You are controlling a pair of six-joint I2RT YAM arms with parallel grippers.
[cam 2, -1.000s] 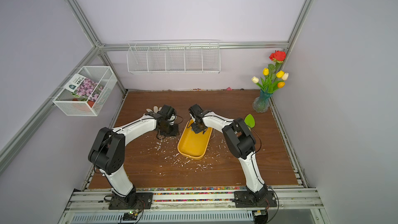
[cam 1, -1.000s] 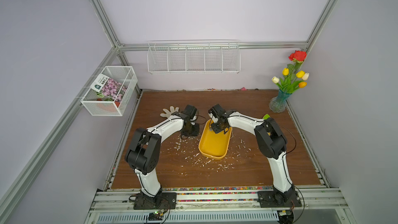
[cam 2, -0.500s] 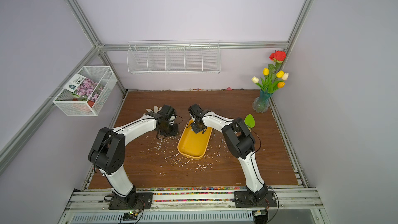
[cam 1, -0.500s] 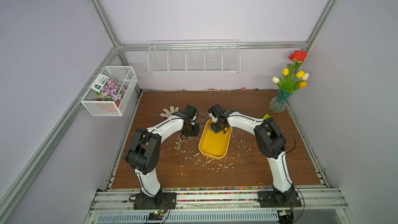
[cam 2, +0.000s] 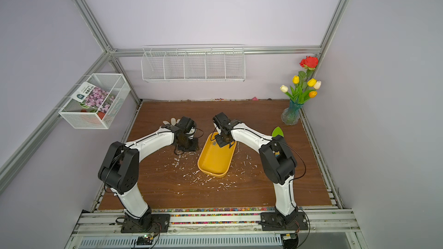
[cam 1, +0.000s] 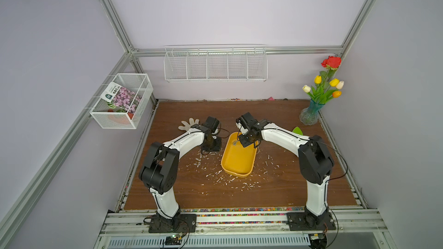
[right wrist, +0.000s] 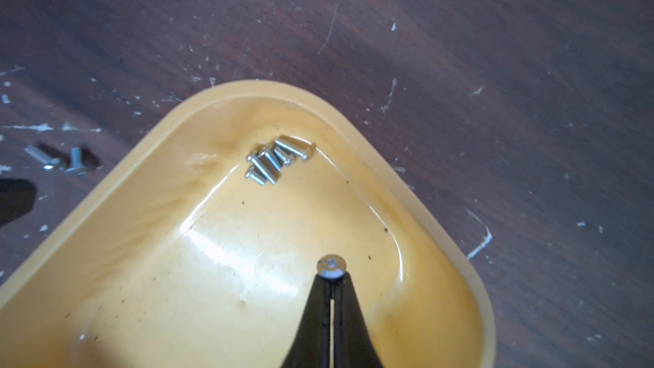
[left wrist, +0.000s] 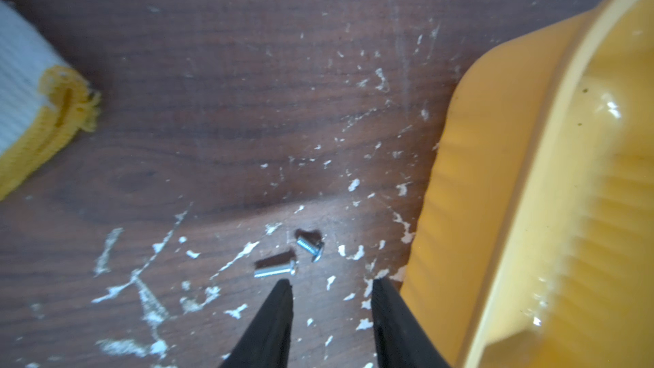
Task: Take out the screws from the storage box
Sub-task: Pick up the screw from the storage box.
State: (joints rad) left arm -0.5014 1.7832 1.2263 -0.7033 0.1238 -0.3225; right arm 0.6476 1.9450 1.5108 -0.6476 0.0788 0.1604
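Right fingers (right wrist: 318,299) clenched on one screw (right wrist: 331,266) by its shank, head outward, above the storage box (right wrist: 106,185), whose other screws (right wrist: 272,161) huddle in its corner toward the far edge of the desk (right wrist: 460,47); left fingers (left wrist: 279,299) released, empty, beside two screws (left wrist: 276,271) on the desk, likely the drop spot.

- The storage box (right wrist: 254,86) runs off the edge in my right wrist view, so I see only one end of it.
- My right gripper (right wrist: 332,279) hides most of the screw (right wrist: 331,266) it pinches over the storage box. I see just the head.
- In both top views the screws (cam 1: 235,143) inside the storage box are too tiny to count.
- The glove (left wrist: 21,93), well apart from the storage box, is blurry and cut off in my left wrist view.
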